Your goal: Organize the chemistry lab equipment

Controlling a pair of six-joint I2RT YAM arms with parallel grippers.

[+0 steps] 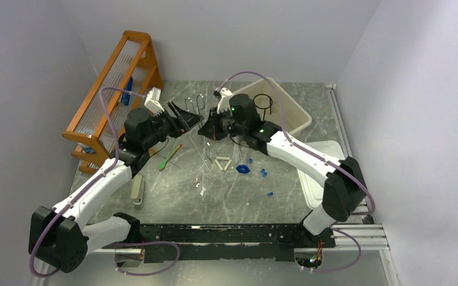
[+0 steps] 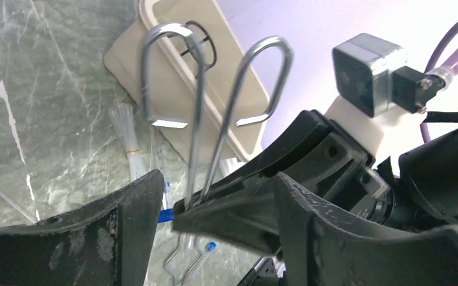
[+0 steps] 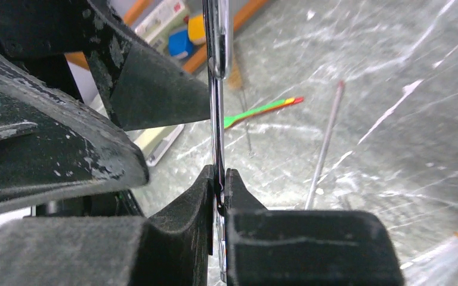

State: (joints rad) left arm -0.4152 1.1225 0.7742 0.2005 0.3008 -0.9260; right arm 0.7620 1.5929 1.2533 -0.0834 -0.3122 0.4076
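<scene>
My right pincer (image 3: 219, 182) is black, scuffed grey; the metal forceps (image 3: 215, 137) are shiny silver. The table (image 1: 173, 202) is grey marble with white veins (quite busy). Nearby: a green-handled tool (image 3: 256, 110), red-tipped; an orange rack (image 1: 104, 89); blue pieces (image 1: 243, 169); a white triangle (image 1: 222, 159); a cream tray (image 1: 292, 116).

No lettering, label, brand, number or sign can be read in any of the three views; nothing on the surface or on the arms shows legible print.
</scene>
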